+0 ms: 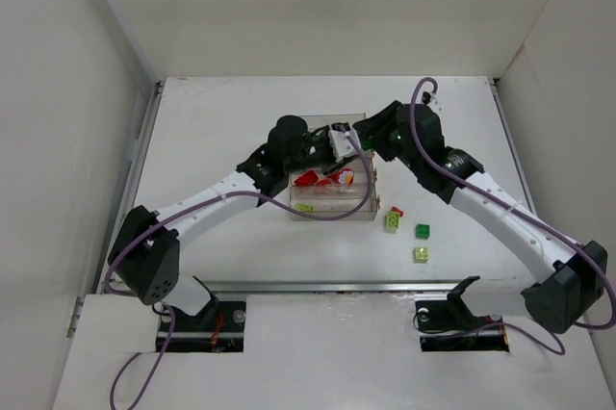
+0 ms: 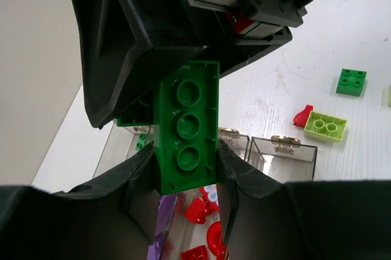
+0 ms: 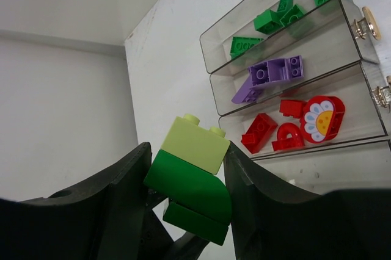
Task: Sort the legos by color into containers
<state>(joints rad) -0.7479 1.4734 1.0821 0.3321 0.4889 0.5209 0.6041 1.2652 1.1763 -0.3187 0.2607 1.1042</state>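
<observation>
- Two pincers meet on one stuck-together stack. The left gripper (image 2: pixel 185 163) is clamped on a long dark green brick (image 2: pixel 186 119), its pads against the brick's long sides and the hollow underside facing its camera.
- The right gripper (image 3: pixel 186 165) is clamped on the stack's other end, squeezing a lime brick (image 3: pixel 194 144) seated on a curved green brick (image 3: pixel 195 190). A further green piece shows just beneath, probably the long brick that the left arm holds.
- The double hold looks deliberate. Lime and green are joined and cannot be sorted as one, so each arm seems to grip a different part to pull them apart. Whether the joint has begun to give cannot be told.
- The stack hangs between the two pincers above the far half of the tray (image 1: pixel 358 206), touching neither the tray nor the table. A freed piece would likely have a long drop.
- In the tray, the right wrist view shows green bricks (image 3: pixel 269 19) in one row, purple bricks (image 3: pixel 272 72) in the next and red pieces (image 3: pixel 287 129) in the third. The top view shows one lime piece (image 1: pixel 305 206) in the nearest row.
- To the right of the tray, four loose legos lie on the table (image 1: pixel 221 121). A lime one (image 1: pixel 394 221) touches a red one (image 1: pixel 397 210), with a dark green one (image 1: pixel 423 230) and a second lime one (image 1: pixel 421 254) nearby.
</observation>
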